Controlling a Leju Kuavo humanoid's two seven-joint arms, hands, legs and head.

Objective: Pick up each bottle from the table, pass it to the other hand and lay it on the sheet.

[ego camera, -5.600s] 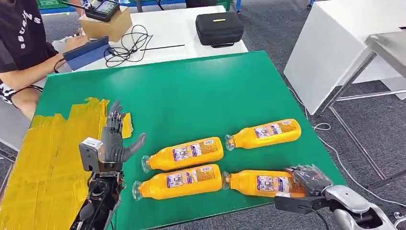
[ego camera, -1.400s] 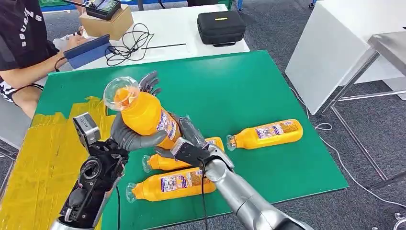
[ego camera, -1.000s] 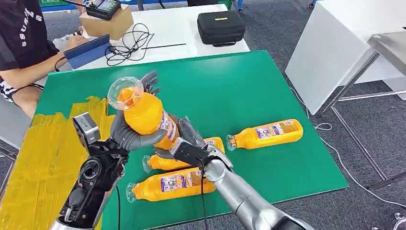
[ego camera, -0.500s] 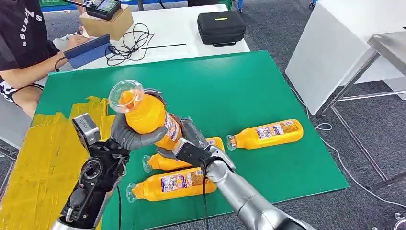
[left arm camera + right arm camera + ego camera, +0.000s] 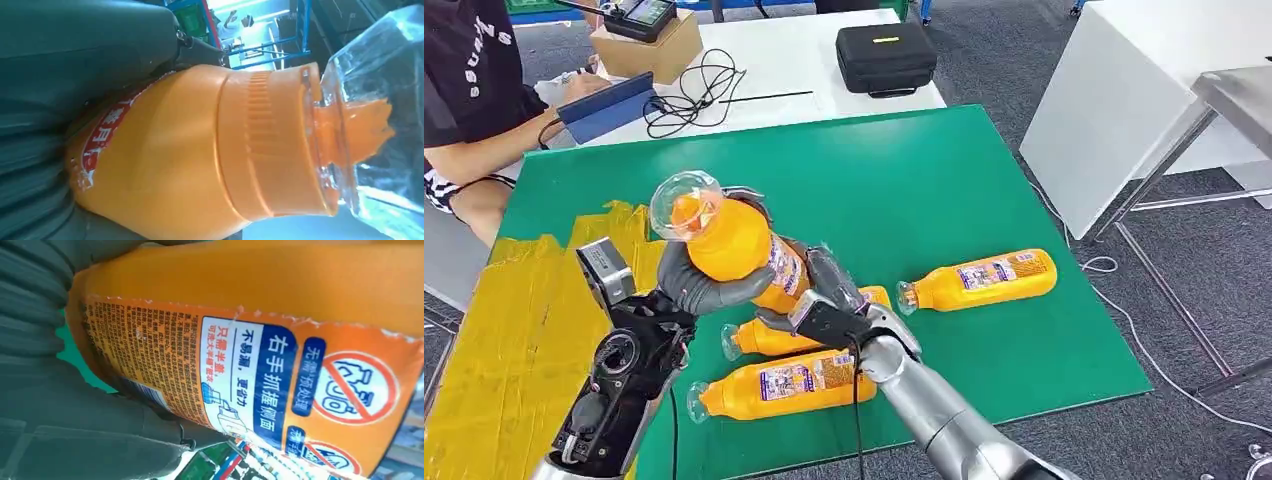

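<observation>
The held bottle (image 5: pixel 280 315) carries an orange label (image 5: pixel 260 390) with Chinese print. On its dark blue band the white characters read 右手抓握侧面. Beside it, on white, stands 不易漏,更省力, and in red 只需半盖, with smaller red characters too small to read. A blue tag reads 无需预处理, next to a red prohibition sign. In the left wrist view the label shows large white characters, partly hidden, one of them 月. The person's black shirt (image 5: pixel 469 60) has white letters, not readable.
</observation>
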